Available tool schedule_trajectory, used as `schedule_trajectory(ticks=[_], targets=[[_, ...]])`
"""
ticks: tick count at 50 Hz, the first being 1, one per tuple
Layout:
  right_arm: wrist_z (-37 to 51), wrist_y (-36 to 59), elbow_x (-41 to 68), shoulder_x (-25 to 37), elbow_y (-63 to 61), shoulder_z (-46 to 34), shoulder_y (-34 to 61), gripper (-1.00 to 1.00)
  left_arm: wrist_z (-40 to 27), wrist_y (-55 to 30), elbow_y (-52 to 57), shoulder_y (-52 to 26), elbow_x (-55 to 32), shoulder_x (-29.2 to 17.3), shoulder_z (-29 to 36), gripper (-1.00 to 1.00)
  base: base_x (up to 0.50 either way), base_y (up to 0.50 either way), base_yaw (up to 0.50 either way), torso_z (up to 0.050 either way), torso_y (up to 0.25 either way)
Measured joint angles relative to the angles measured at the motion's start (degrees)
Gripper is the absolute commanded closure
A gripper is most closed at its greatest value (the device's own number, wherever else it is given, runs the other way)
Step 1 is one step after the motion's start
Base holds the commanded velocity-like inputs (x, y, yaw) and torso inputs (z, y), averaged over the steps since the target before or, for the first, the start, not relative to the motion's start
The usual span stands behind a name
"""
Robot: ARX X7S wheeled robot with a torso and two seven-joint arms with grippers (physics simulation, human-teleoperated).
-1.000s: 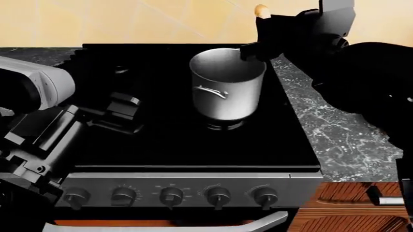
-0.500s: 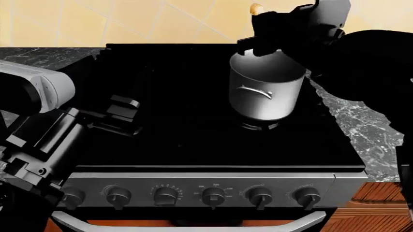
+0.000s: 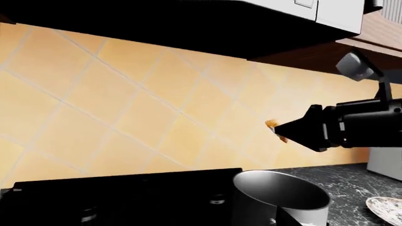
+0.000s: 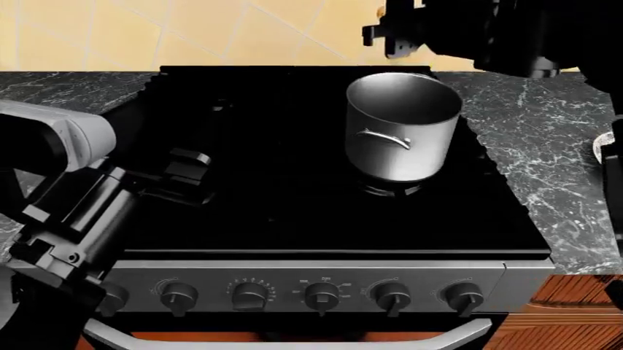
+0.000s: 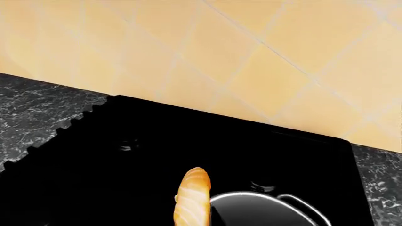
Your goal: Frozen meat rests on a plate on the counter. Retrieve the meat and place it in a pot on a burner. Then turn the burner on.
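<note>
The steel pot (image 4: 404, 124) stands on the stove's right front burner (image 4: 389, 190). My right gripper (image 4: 392, 35) hangs above and just behind the pot's far rim, shut on the frozen meat. The meat's orange end pokes from the gripper's tip (image 3: 281, 131) in the left wrist view (image 3: 272, 124). In the right wrist view the meat (image 5: 191, 197) hangs beside the pot's rim (image 5: 264, 200). My left gripper (image 4: 185, 173) hovers over the stove's left side, open and empty. The plate's edge (image 3: 385, 207) shows on the counter (image 4: 545, 124) right of the stove.
The black stove top (image 4: 273, 182) fills the middle, with a row of black knobs (image 4: 322, 295) on its front panel. A tiled wall (image 4: 195, 33) stands behind. Dark counter also lies left of the stove (image 4: 58, 87). A cabinet hangs overhead (image 3: 188, 23).
The head view swung left, so the pot shifted right in the picture. My right gripper has risen with the meat, uncovering the counter to the right. The left arm has barely moved.
</note>
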Motion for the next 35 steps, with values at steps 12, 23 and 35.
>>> schedule_trajectory(ticks=[12,23,35], targets=[[-10.4,-1.0,-5.9,-3.6,15.2,-6.8,5.3,1.0,1.6,1.2,-0.9,1.1,1.7,0.7,0.1,-1.0,0.0,0.0,0.0,0.0,0.0],[-18.9,-2.9,-10.3,-7.1,25.4,-12.0,8.0,1.0,2.1,2.0,-1.2,1.9,2.3,0.8,0.0,-1.0,0.0,0.0,0.0,0.0,0.0],[-24.0,-3.4,-12.8,-8.9,30.3,-15.3,8.6,1.0,2.0,2.5,-1.1,2.7,2.4,0.5,-0.3,-1.0,0.0,0.0,0.0,0.0,0.0]])
